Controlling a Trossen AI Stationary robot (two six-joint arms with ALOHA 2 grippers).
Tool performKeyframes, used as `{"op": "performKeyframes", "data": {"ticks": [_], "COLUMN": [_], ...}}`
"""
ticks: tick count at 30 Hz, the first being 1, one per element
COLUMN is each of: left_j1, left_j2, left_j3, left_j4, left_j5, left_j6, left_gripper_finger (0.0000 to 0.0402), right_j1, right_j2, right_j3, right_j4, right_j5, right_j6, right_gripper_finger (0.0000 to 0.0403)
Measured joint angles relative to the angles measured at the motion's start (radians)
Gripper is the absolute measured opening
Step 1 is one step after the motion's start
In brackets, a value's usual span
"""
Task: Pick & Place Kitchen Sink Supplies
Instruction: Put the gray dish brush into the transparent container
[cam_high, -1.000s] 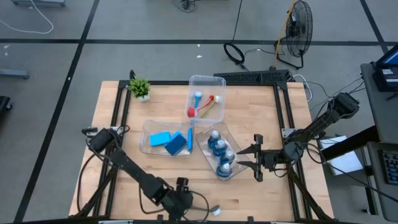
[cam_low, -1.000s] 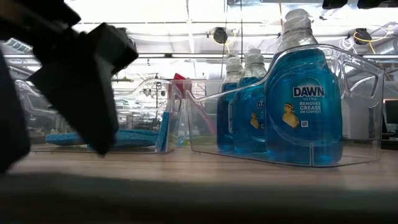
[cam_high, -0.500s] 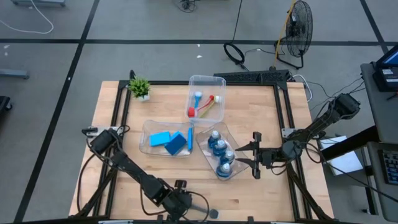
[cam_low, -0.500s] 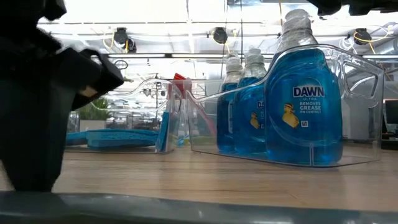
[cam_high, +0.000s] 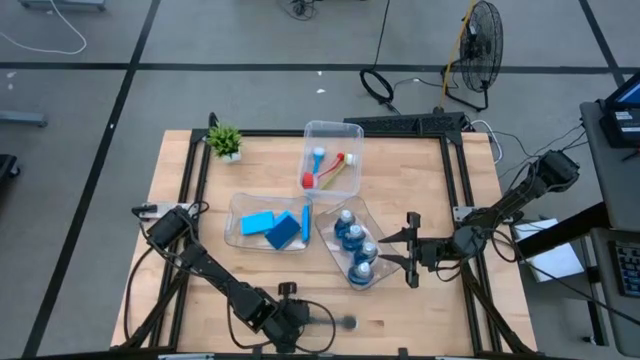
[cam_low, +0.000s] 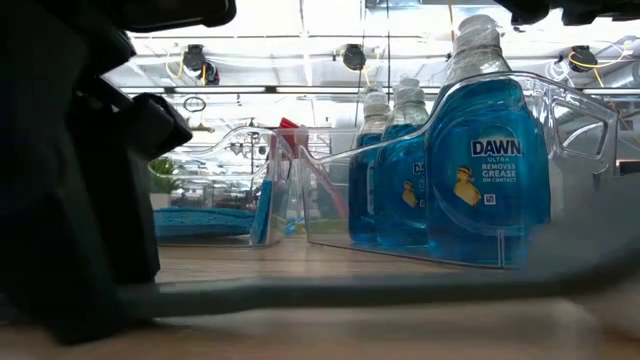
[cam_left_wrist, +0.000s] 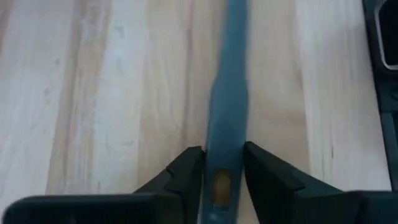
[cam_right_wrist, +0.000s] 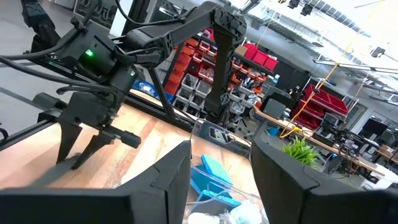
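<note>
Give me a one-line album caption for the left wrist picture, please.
The left gripper closes its fingers on the handle of a dark-grey brush lying on the wooden table.

**Blues, clear plastic and pale wood**

Blue-liquid bottles (cam_high: 354, 243) carry white caps. Flat sponges (cam_high: 272, 226) are bright blue. The brush handle (cam_left_wrist: 225, 93) is dark grey-blue. Bins (cam_high: 346, 136) are clear; the table (cam_high: 400, 180) is light wood grain; the plant (cam_high: 224, 139) is green.
</note>
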Motion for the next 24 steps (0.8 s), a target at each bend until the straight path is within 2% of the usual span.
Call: {"op": "performKeyframes", "data": {"ticks": [5,10,14,18,24], "left_j1": [0.003,0.003,0.000,-0.001,0.000], "left_j2": [0.000,0.000,-0.007,-0.053,-0.167], "left_j3": [-0.002,-0.003,-0.005,-0.011,-0.014], "left_j4": [-0.008,-0.012,-0.005,-0.007,-0.127], "left_j5": [-0.009,-0.008,-0.007,-0.009,-0.057], "left_j6": [-0.080,-0.113,-0.081,-0.029,-0.017], "left_gripper_finger": [0.0079,0.0079,0.0079,0.0079,0.0079], "right_j1": [0.000,0.000,0.000,0.000,0.000], "right_j2": [0.000,0.000,0.000,0.000,0.000], "right_j3": [0.000,0.000,0.000,0.000,0.000], "right_j4": [0.000,-0.001,0.000,0.000,0.000], "right_j5": [0.000,0.000,0.000,-0.001,-0.001], "right_j6": [0.000,0.004,0.004,0.004,0.004], "right_gripper_finger": [0.0155,0.0155,0.0155,0.0155,0.0155]}}
